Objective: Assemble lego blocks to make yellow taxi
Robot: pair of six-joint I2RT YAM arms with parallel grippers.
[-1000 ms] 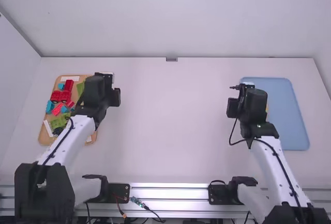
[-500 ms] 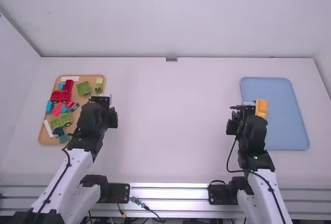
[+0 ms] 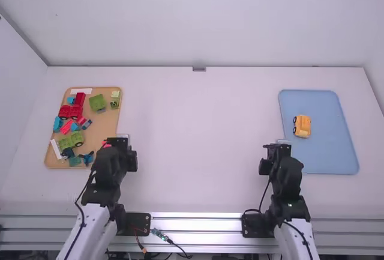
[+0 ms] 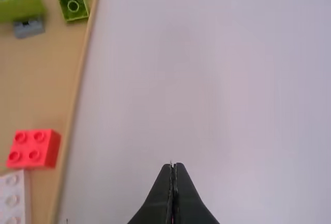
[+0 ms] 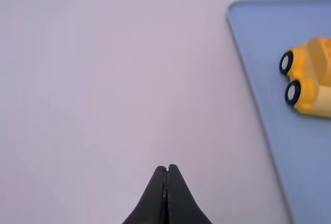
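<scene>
The left gripper (image 4: 173,166) and right gripper (image 5: 166,168), both pressed together and empty, have drawn back, leaving the yellow taxi (image 3: 302,126) on the blue tray (image 3: 327,158) beyond the right one, apparently finished.

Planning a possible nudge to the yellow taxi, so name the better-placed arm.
Right, I'd judge: the right gripper is empty and near the blue tray bearing the taxi; the left gripper is across the table.

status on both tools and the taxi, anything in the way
Left tool shut, right tool shut. Yellow taxi on blue tray. Other blocks well aside, on brown tray.
</scene>
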